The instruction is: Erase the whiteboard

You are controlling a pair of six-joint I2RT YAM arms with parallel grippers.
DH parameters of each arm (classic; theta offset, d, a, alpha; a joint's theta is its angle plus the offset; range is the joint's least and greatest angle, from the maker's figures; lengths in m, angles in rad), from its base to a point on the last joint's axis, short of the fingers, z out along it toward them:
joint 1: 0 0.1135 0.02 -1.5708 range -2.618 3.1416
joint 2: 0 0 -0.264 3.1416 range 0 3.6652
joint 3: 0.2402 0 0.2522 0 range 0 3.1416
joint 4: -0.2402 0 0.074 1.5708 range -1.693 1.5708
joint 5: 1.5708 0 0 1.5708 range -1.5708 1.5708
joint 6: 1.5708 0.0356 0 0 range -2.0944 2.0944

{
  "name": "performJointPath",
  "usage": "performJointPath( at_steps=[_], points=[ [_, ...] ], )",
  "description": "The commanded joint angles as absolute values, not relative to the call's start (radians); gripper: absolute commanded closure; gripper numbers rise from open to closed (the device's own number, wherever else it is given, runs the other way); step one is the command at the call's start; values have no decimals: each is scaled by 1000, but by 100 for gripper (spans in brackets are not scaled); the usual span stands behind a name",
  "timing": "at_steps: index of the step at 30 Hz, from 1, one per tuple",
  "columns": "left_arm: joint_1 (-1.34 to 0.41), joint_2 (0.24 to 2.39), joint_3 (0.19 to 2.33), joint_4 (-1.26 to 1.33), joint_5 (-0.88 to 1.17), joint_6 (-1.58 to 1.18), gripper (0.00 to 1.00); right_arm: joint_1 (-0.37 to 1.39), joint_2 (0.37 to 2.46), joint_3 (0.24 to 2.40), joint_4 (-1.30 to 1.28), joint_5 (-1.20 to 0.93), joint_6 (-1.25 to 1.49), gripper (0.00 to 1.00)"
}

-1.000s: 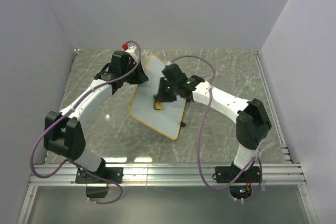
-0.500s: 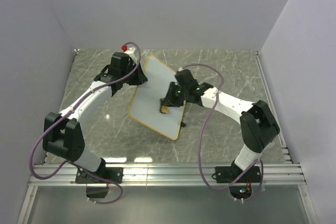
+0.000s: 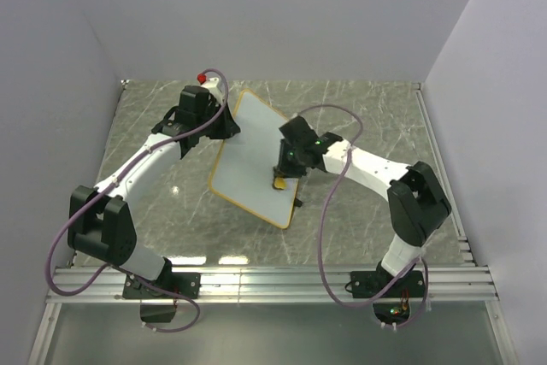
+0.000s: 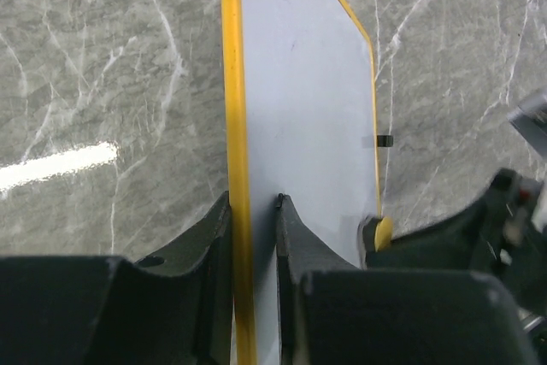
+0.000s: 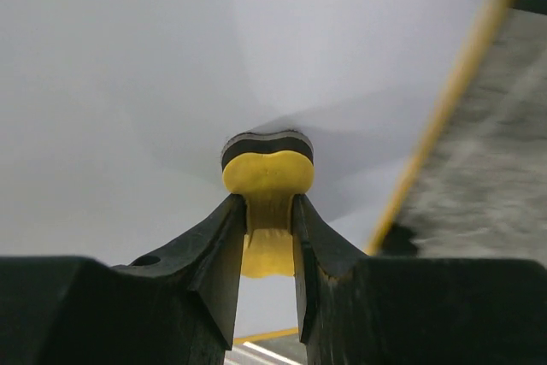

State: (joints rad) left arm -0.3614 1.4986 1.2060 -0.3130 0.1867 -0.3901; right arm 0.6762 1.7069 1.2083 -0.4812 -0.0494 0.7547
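The whiteboard [image 3: 248, 160], white with a thin yellow-orange frame, lies tilted in the middle of the table. My left gripper [image 3: 229, 122] is shut on its far left edge; the wrist view shows the yellow frame [image 4: 235, 126] pinched between both fingers. My right gripper [image 3: 283, 175] is shut on a small yellow bone-shaped eraser [image 5: 267, 173], whose dark pad presses on the white surface near the board's right edge. The eraser [image 3: 279, 182] shows as a yellow spot from above. The board's surface [image 4: 308, 100] looks clean of marks where it shows.
The table is grey marble [image 3: 367, 126] with white walls behind and on both sides. A small black clip [image 4: 384, 140] sits on the board's right frame. A metal rail [image 3: 273, 279] runs along the near edge by the arm bases.
My right gripper slid the eraser across the board from its middle toward the right edge and slightly nearer. The left gripper and the board stayed put.
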Motion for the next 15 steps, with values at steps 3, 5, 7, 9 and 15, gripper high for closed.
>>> performJointPath(
  at_steps=[3, 5, 7, 9, 15],
  points=[
    [-436, 1506, 1137, -566, 272, -316, 100, 834, 1698, 1420, -413, -166, 707, 100],
    [-434, 1500, 1137, -566, 261, -319, 100, 834, 1683, 1427, -368, -178, 732, 100],
    [-434, 1496, 1134, -566, 256, -319, 100, 830, 1663, 1416, -342, -172, 744, 100],
    [-434, 1491, 1132, -566, 249, -321, 100, 819, 1657, 1388, -344, -160, 747, 100],
    [-434, 1496, 1144, -572, 235, -327, 100, 689, 1557, 1204, -356, -83, 816, 100]
  ],
)
